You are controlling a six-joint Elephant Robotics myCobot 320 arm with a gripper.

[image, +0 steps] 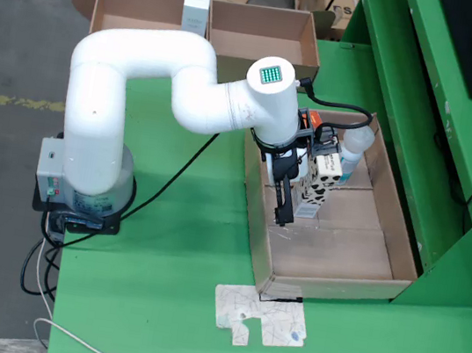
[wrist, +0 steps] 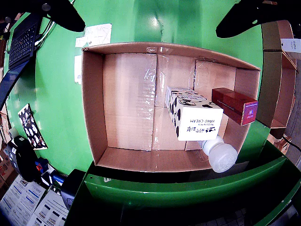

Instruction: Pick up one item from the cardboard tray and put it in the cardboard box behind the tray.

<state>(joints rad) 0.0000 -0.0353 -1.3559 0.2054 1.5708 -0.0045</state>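
Now my tool [image: 290,204] hangs over the cardboard tray [image: 387,235] on the green desk [image: 171,256]; its fingers are spread wide apart. Three items lie at one end of the tray: a white carton with black spots [wrist: 190,115], reading "HAND CREAM" upside down, a dark red box [wrist: 234,104] beside it, and a white bottle [wrist: 218,154]. I judge the carton light, stiff, but crushable, so I would hold its two long flat sides. The cardboard box [image: 205,25] waits behind.
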